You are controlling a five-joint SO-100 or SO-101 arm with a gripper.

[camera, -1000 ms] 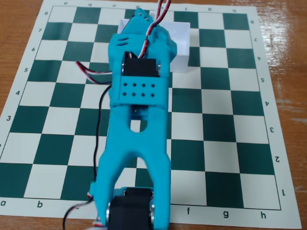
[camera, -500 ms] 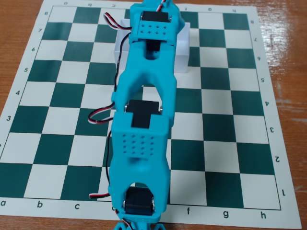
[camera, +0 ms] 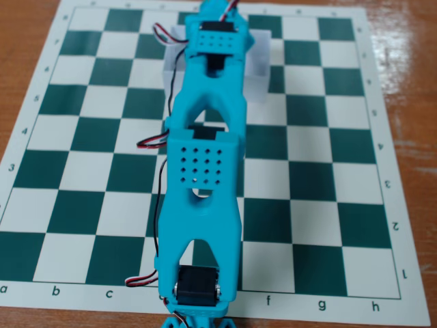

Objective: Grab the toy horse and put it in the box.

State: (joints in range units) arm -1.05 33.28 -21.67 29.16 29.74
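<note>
My blue arm (camera: 205, 164) reaches from the bottom edge up the middle of the chessboard (camera: 82, 137). It passes over the white box (camera: 265, 72), which lies near the far side of the board. Only the box's left and right ends show beside the arm. My gripper (camera: 220, 5) is at the top edge of the fixed view, above or just beyond the box. Its fingers are cut off and hidden by the wrist, so I cannot tell whether it is open or shut. The toy horse is not visible; it is hidden or out of view.
The chessboard mat lies on a brown wooden table (camera: 410, 82). Red, white and black servo cables (camera: 153, 140) loop out on the arm's left side. No other objects show on the board's squares.
</note>
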